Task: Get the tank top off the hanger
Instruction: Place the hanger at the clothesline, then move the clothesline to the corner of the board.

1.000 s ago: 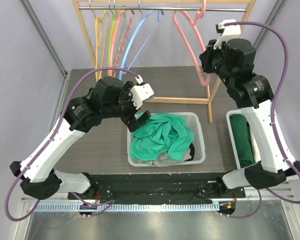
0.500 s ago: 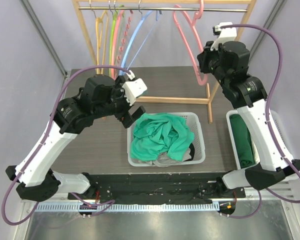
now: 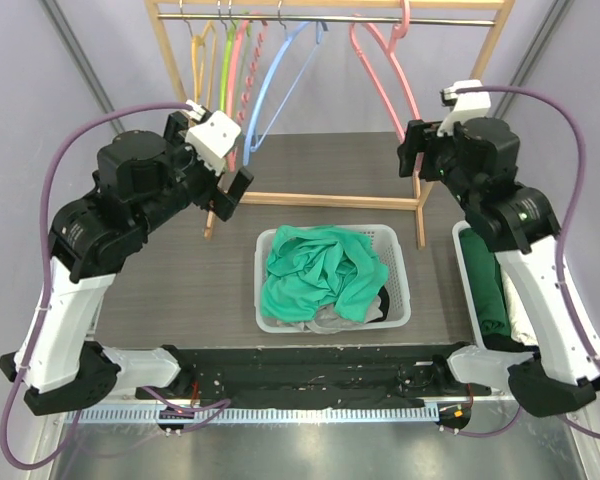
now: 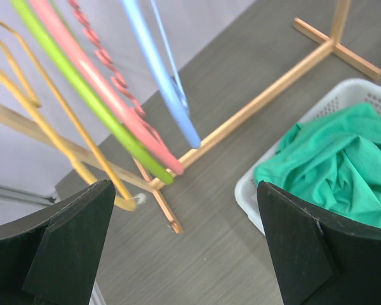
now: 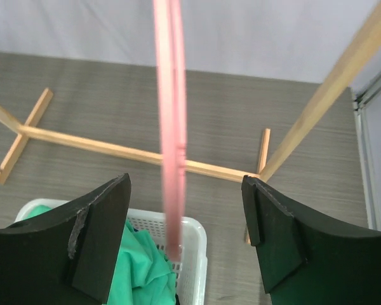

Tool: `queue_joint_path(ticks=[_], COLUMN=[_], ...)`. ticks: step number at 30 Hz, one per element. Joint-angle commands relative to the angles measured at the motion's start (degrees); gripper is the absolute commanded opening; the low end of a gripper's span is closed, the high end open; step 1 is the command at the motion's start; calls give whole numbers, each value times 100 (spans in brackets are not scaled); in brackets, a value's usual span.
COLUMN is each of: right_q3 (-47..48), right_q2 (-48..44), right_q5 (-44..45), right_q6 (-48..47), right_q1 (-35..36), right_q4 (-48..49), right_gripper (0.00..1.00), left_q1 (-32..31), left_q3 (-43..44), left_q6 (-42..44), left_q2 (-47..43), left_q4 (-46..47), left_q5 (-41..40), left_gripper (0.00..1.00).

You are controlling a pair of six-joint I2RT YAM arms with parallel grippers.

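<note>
Counter [image 3: 170, 290] of dark wood grain, with a wooden clothes rack [image 3: 330, 200] along its far side. At left, the left gripper [image 3: 230, 190] hangs in the air, jaws spread wide and holding nothing. Beyond it, a row of yellow, green, pink and blue hangers [image 4: 95, 73] dangles bare from the rail. At centre, a white basket [image 3: 400, 290] holds the crumpled green tank top [image 3: 320, 270], off any hanger. Further right, a bare pink hanger [image 5: 170, 95] lines up between the parted jaws of the right gripper [image 5: 185, 184], which clamp nothing. At far right, a white bin [image 3: 462, 280] holds green cloth.
</note>
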Motion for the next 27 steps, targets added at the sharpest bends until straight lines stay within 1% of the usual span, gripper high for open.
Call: queue_joint_path(ticks=[1,2,5,6,9,11,14,15,16,17,18,19,20,22,23,24,25,26,27], right_q3=[175,158,166,158,123,105,9,-27,-183,-263,-369,-613,-746,-1009,-1098,-1186,-1370,-1467,-1547], right_q2=[-669,-765,-977,-960,-793,-469,-108,-38,33,51,60,42,-36,-124,-177,-351,-440,-537,-686], right_q5=[603,892,1367,1665,2001,2002,1792,1600,1058,809,589,369,350,350,193,70,-141,-778,-993], right_q6=[-54,-71,-63,-63,-221,-212,-133,67,191,340,568,648,658,745,763,763,711,667,658], right_q1=[16,16,7,16,-1,-89,-369,-771,-1018,-1265,-1728,-1846,-1899,-1952,-1979,-1970,-1979,-1979,-1970], right_q4=[264,334,396,405,493,589,721,765,809,896,967,1055,1238,1380,1537,1643,1731,1950,1987], right_gripper=[81,84,87,88,89,89,89,87,83,81,81,81,81,83,83,84,86,86,87], left_q1=[70,78,219,245,360,465,649,711,781,929,1018,1149,1281,1948,2246,2902,3196,3494,3706], left_q3=[395,456,518,544,571,519,404,404,361,334,334,325,368,500,562,519,440,309,116], left_q6=[-87,-131,-175,-132,-35,9,-8,-43,-139,-175,-236,-306,-498,-789,-1147,-1281,-1413,-1501,-1546], left_q2=[78,96,184,210,315,395,482,509,509,500,500,509,509,570,597,614,623,632,667], left_q4=[525,613,1139,1402,1790,1896,2142,2143,2152,2213,2196,2187,2117,1951,1802,1800,1844,1931,1949], left_q5=[-624,-730,-1467,-1756,-2022,-2031,-1988,-1953,-1891,-1856,-1830,-1777,-1585,-1164,-517,-233,23,330,750], left_gripper=[100,100,100,100,100,100,100,100,100,100,100,100,100,100,100,100,100,100,100])
